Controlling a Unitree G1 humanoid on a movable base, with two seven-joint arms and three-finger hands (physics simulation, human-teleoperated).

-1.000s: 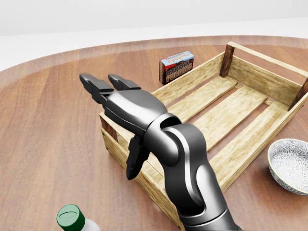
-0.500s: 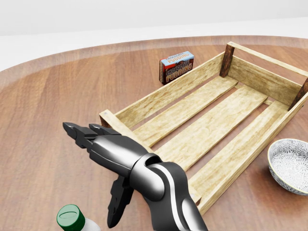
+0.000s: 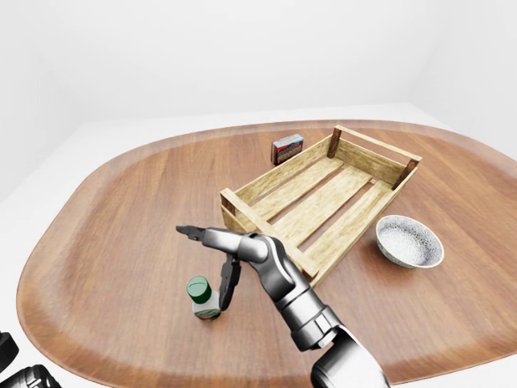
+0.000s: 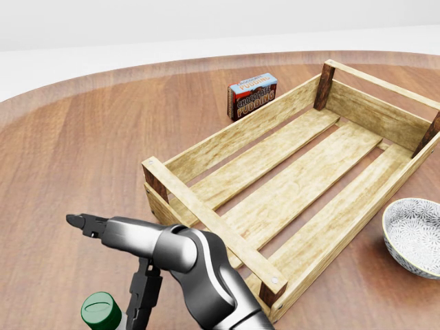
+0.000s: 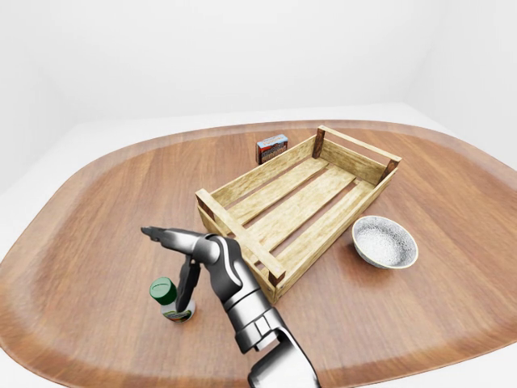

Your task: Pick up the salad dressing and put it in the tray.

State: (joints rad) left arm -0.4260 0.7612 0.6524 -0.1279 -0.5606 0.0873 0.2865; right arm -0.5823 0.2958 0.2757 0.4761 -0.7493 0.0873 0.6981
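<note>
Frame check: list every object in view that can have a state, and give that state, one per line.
salad dressing bottle: upright on the table, green cap on, not gripped
wooden tray: nothing inside
bowl: upright
chocolate pudding box: standing outside the tray
right hand: open, beside the bottle

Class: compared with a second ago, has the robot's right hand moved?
Yes. The right hand has moved down-left in the head view, off the wooden tray toward the salad dressing.

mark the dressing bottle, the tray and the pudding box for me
salad dressing bottle (image 3: 199,289), left-eye view, on its green cap.
tray (image 4: 206,215), head view, on the near end rail of the wooden crate.
pudding box (image 4: 253,95), head view, on its printed face.
</note>
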